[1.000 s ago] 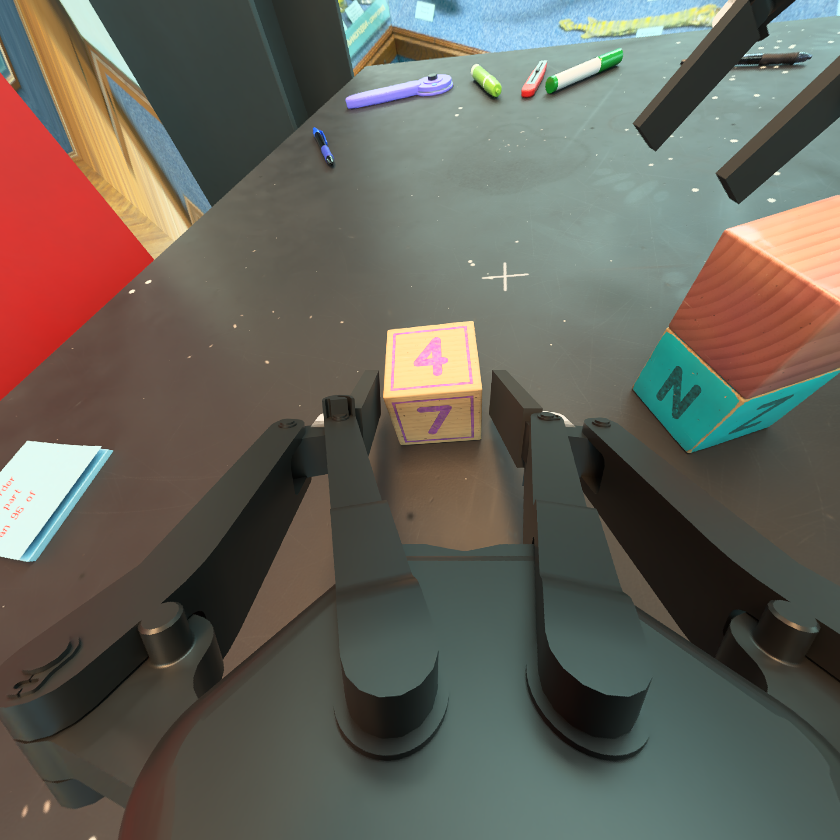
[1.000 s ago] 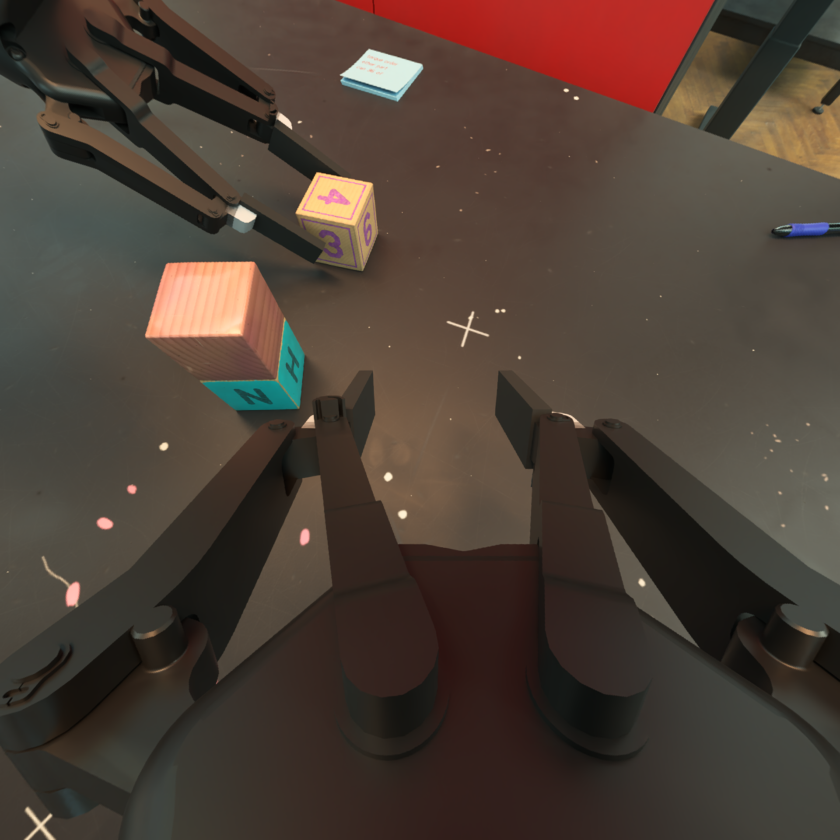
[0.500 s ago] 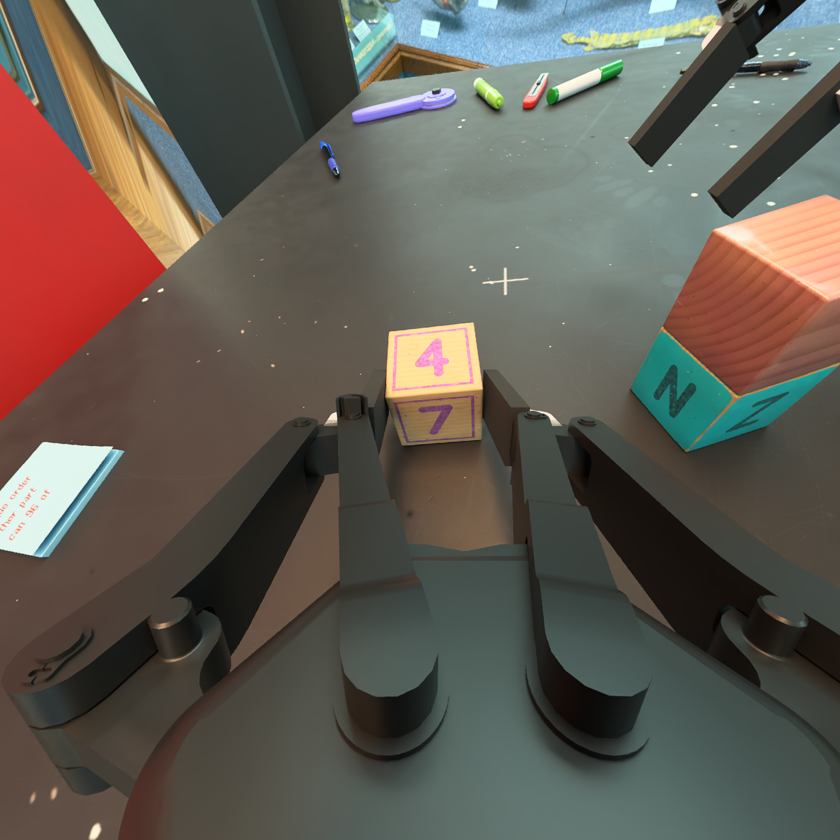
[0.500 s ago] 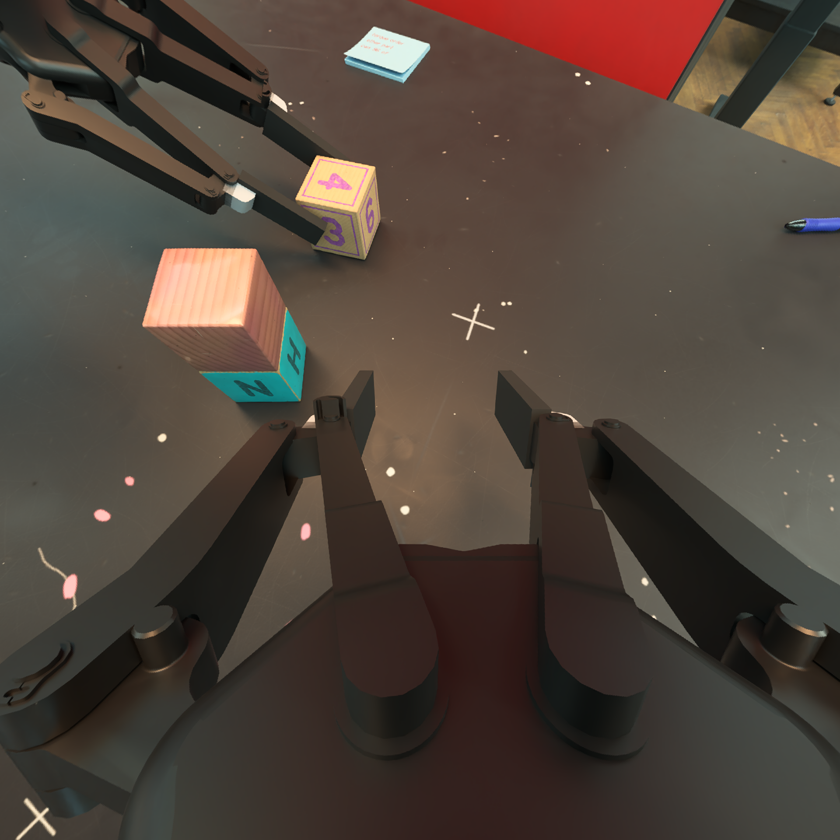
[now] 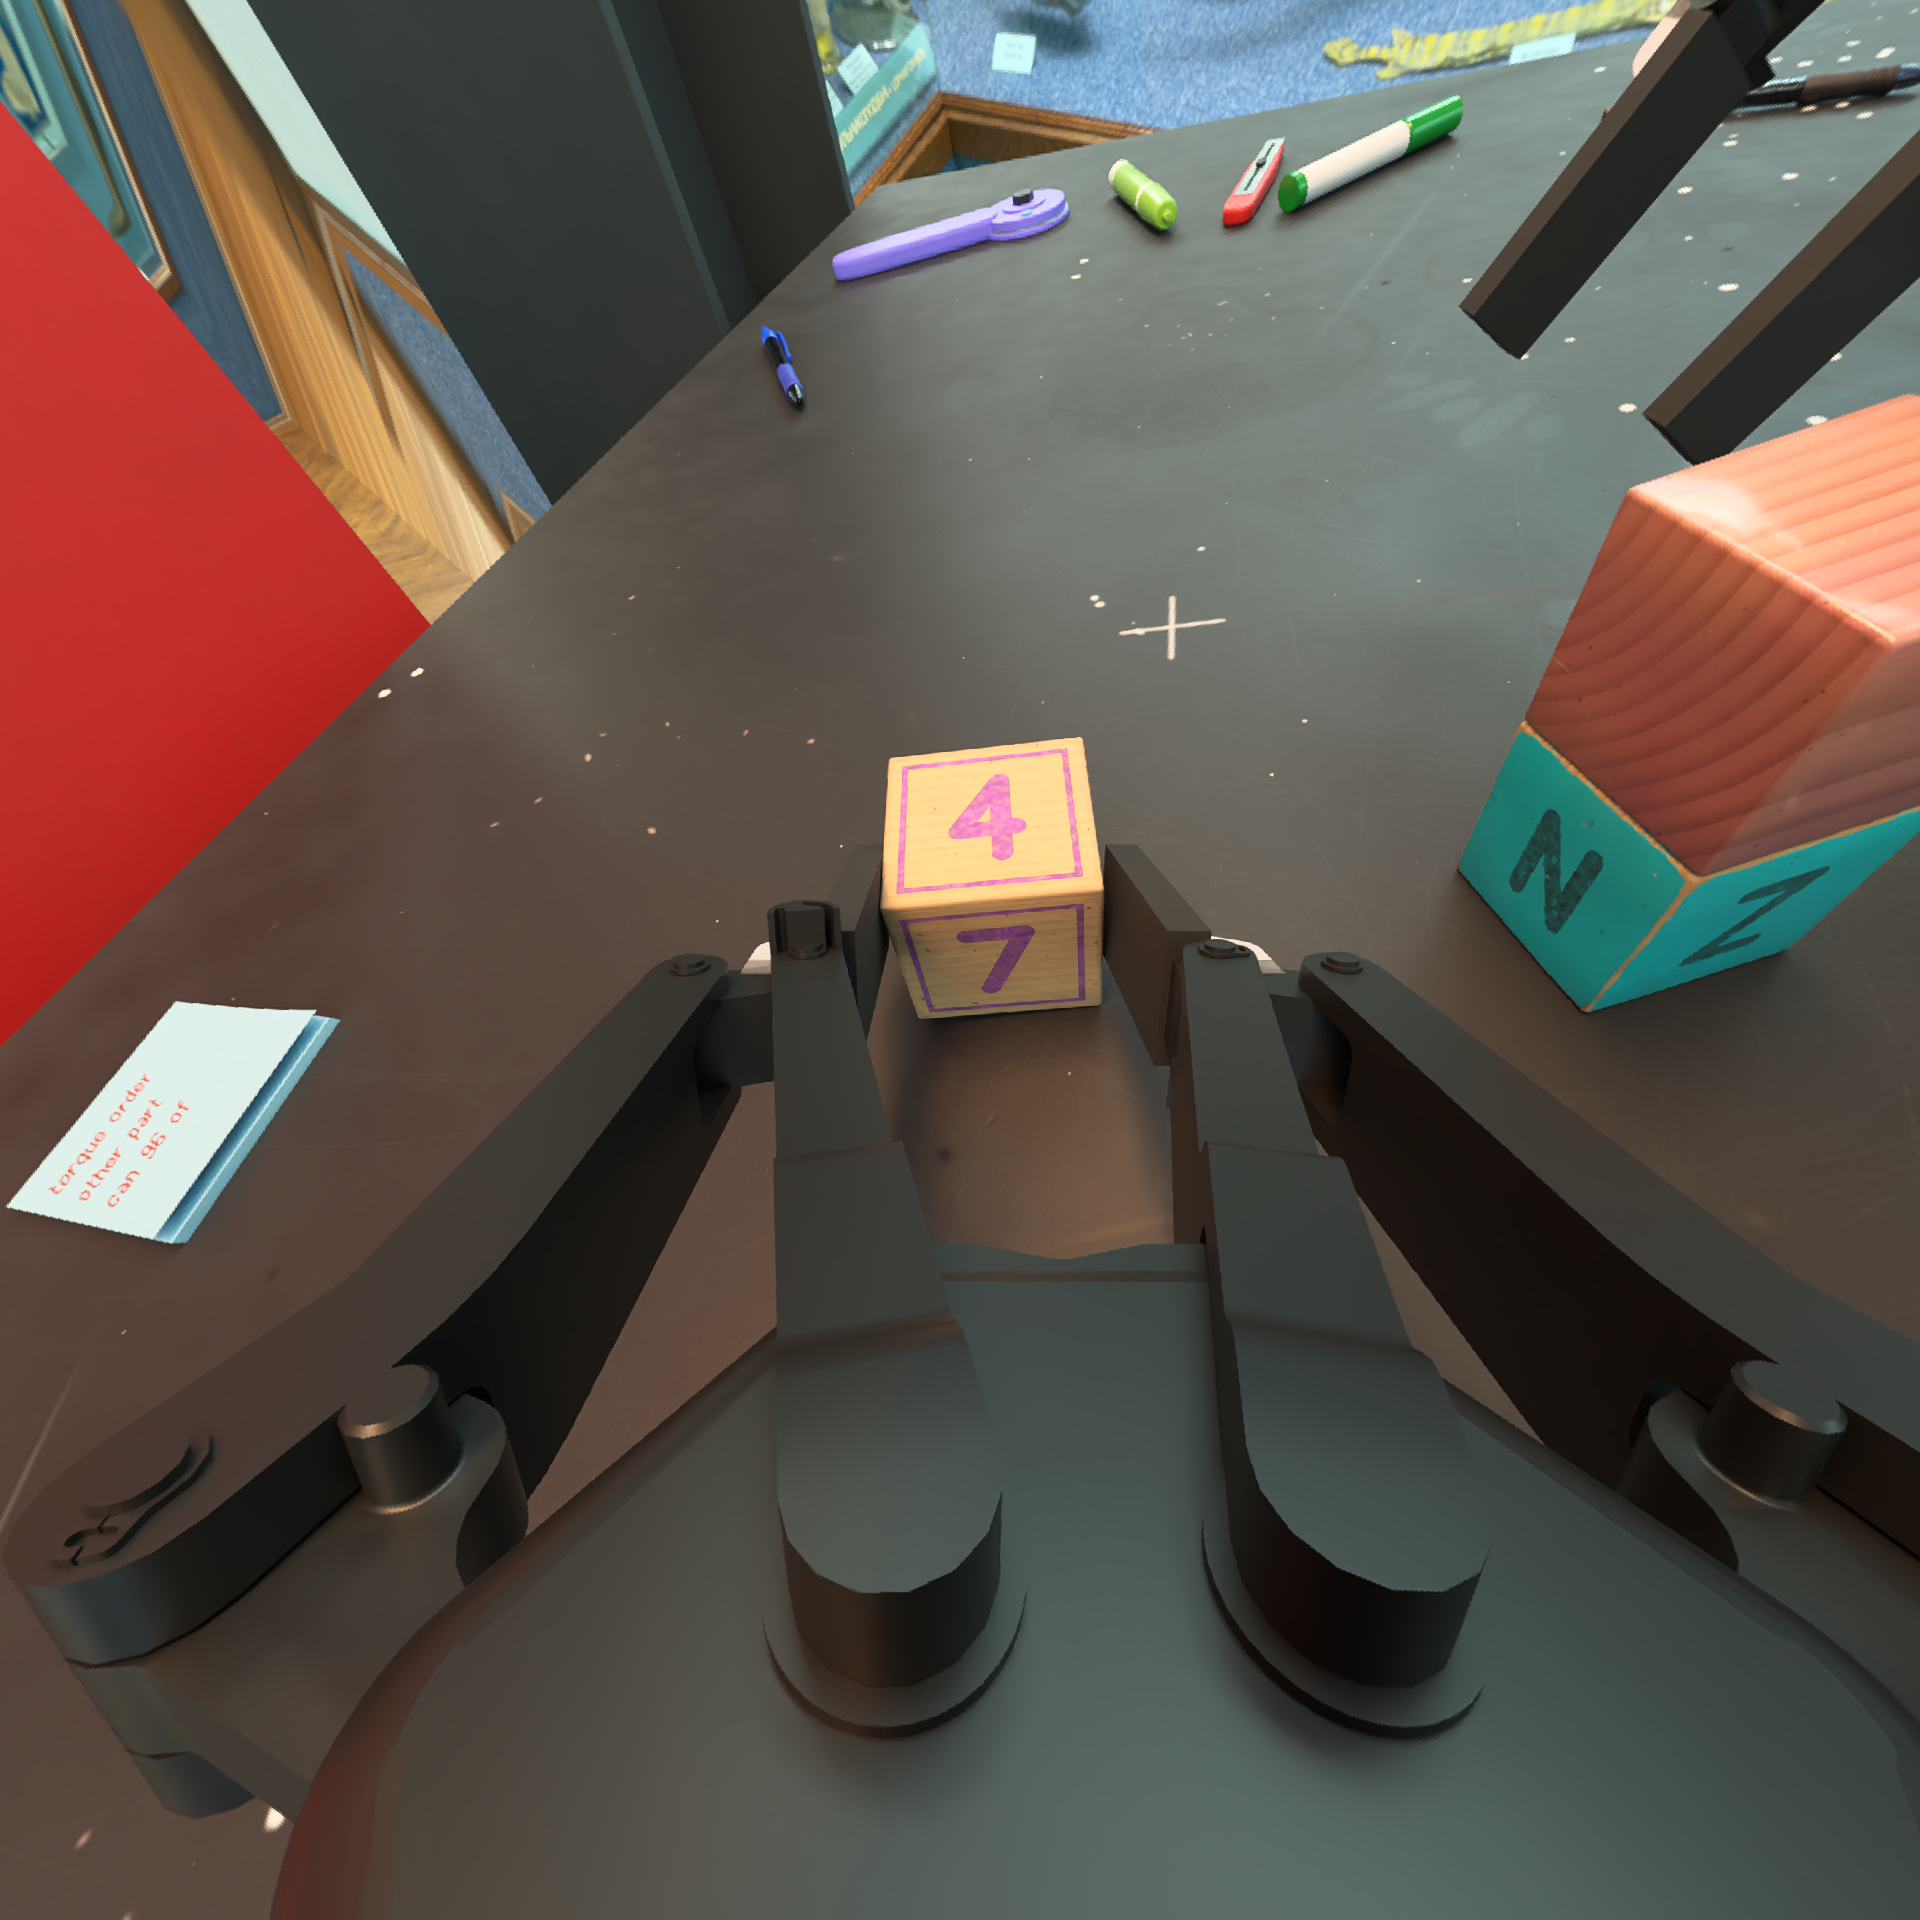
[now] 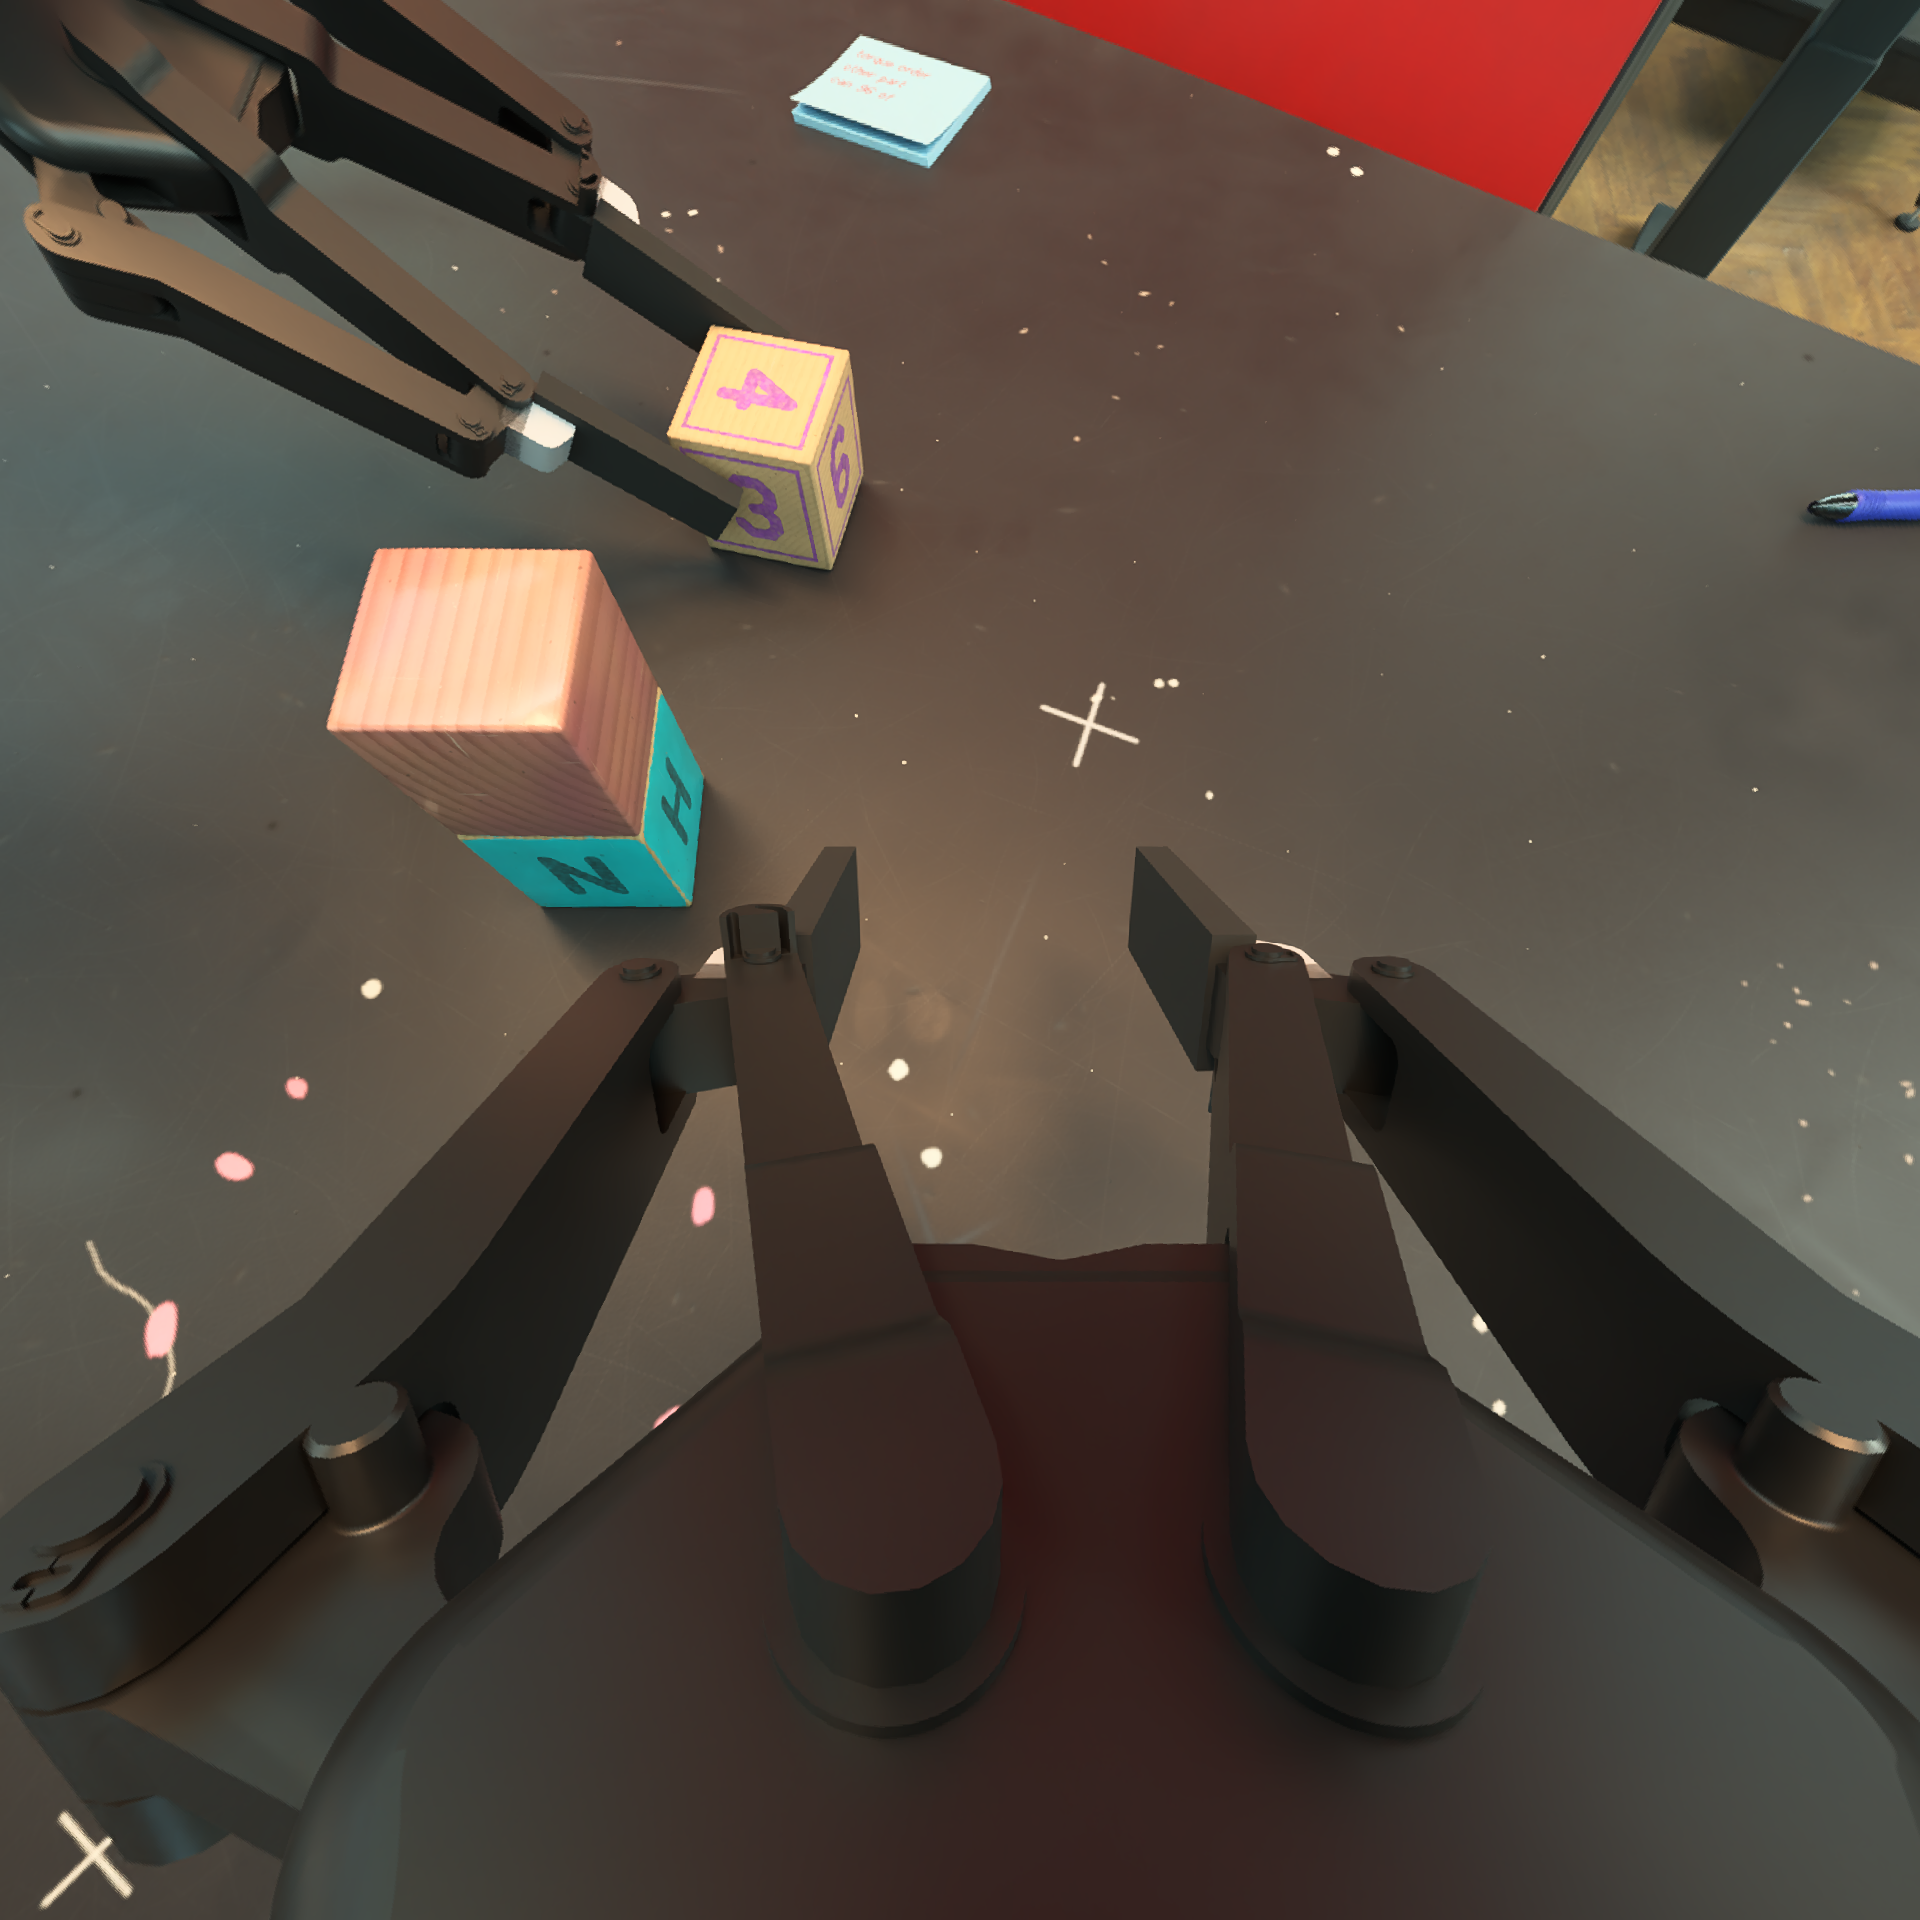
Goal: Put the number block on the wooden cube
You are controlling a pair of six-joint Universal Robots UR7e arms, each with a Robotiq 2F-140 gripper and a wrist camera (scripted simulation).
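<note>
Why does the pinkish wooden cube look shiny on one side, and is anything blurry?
Left wrist view: pale glare washes the pinkish wooden cube's lower right face; everything is sharp, though the wide lens stretches the edges. Right wrist view: a soft sheen crosses its top, and the yellow number block casts a faint shadow.

Workshop: dark paint-flecked bench [image 5: 935,540], purple ratchet wrench [image 5: 951,234], utility knife [image 5: 1252,185], markers.

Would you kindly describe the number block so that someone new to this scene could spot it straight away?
On the dark table, look to the side of the two-block stack, a reddish wooden cube on a teal letter block. The number block sits between the fingers of the left gripper. It alone is pale wood with purple-framed digits.
</note>
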